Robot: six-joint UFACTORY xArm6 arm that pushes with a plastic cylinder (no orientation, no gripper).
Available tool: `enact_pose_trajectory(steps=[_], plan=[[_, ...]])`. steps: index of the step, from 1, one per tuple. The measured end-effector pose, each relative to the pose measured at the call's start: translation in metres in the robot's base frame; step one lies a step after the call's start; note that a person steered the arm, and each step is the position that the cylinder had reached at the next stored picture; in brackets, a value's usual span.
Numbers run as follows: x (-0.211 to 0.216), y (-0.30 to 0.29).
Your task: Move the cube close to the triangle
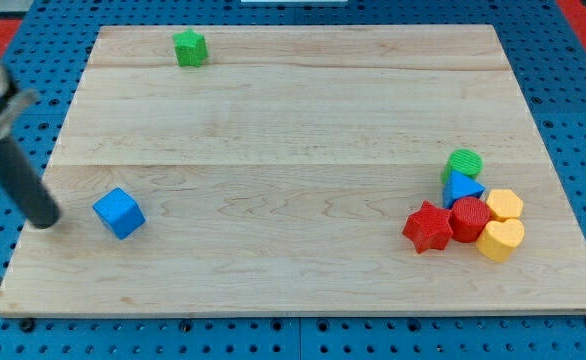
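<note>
A blue cube [119,213] lies on the wooden board [293,130] at the view's lower left. A blue triangle [462,187] sits in a cluster at the view's right. My tip [45,221] rests at the board's left edge, just left of the blue cube with a small gap between them. The dark rod slants up to the view's upper left.
Around the triangle are a green cylinder [463,163], a red star [429,227], a red cylinder [470,218], a yellow hexagon [505,204] and a yellow heart [501,240]. A green star-like block [189,47] lies at the view's top left.
</note>
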State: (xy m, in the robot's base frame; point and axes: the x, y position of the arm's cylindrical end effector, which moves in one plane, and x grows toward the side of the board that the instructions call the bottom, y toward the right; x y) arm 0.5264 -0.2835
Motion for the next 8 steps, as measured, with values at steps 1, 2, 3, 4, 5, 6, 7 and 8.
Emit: enact_pose_trajectory(steps=[1,2,3,4,5,6,7,8], plan=[[0.024,0.007],[-0.001,0.072],[-0.011,0.149],[-0.02,0.118],[-0.021,0.082],[-0.027,0.137],[-0.044,0.174],[-0.047,0.235]])
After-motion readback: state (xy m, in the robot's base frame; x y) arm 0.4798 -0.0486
